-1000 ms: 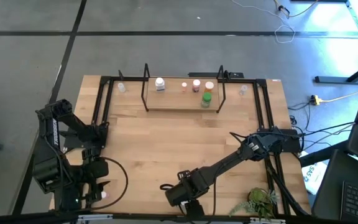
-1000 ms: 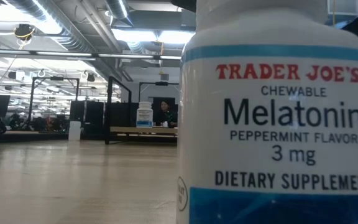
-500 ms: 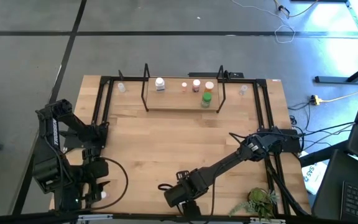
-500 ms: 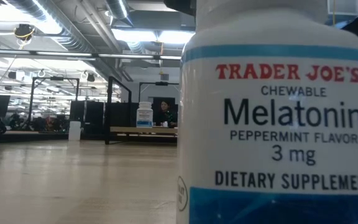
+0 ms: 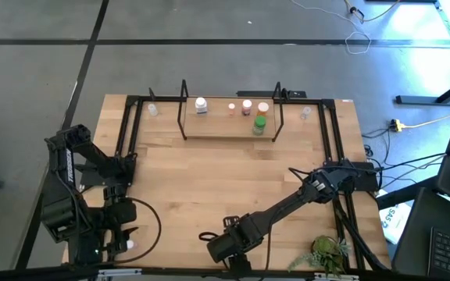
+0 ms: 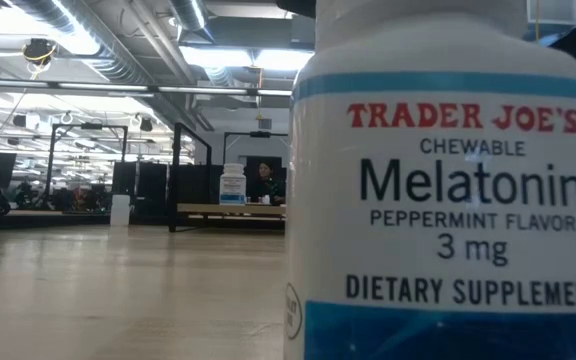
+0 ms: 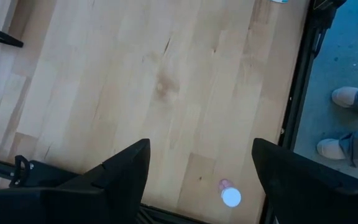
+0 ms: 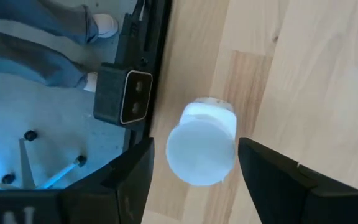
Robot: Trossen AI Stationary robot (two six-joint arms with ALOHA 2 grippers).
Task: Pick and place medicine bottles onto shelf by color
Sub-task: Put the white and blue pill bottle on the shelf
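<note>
My right gripper (image 8: pixel 196 145) is open at the table's near edge (image 5: pixel 226 251), pointing down. Its fingers stand on either side of an upright white-capped melatonin bottle (image 8: pixel 202 149), which fills the right of the low view (image 6: pixel 448 200). The bottle stands on its base on the table. I see no touch. The wooden shelf (image 5: pixel 229 119) stands at the far middle and bears a white bottle (image 5: pixel 201 104), pink and orange ones (image 5: pixel 247 107) and a green one (image 5: pixel 260 123). My left gripper (image 7: pixel 201 144) is open above bare table at the near left (image 5: pixel 122 232), next to a tiny white-capped bottle (image 7: pixel 230 196).
Two small pale bottles stand on the table beside the shelf, one at its left (image 5: pixel 152 110) and one at its right (image 5: pixel 305 113). A leafy plant (image 5: pixel 328 251) lies at the near right corner. The low camera (image 8: pixel 124 102) sits at the table edge, and a person's shoes (image 7: pixel 347 96) show beyond it.
</note>
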